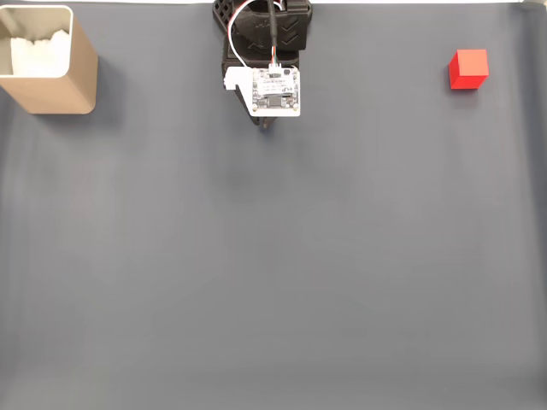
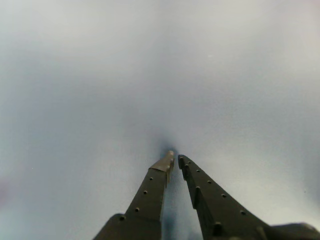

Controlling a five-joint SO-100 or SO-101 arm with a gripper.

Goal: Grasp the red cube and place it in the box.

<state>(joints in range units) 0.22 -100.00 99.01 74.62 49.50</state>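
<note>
Plainly, writing: we read none.
Red cube (image 1: 468, 68): edges square to the fixed view.
Fingers (image 2: 176, 159): nearly together, empty.
Box (image 1: 49, 90): upright.

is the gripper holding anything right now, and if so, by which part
Nothing is held. In the wrist view the gripper has its fingertips nearly together with only grey mat between them. The red cube sits alone, far right in the fixed view.

A plain matte grey tabletop (image 1: 273, 273) carries a small bright red cube (image 1: 468, 68) near its far right and a tan open-topped square box (image 1: 51, 81) at its far left, well apart.
</note>
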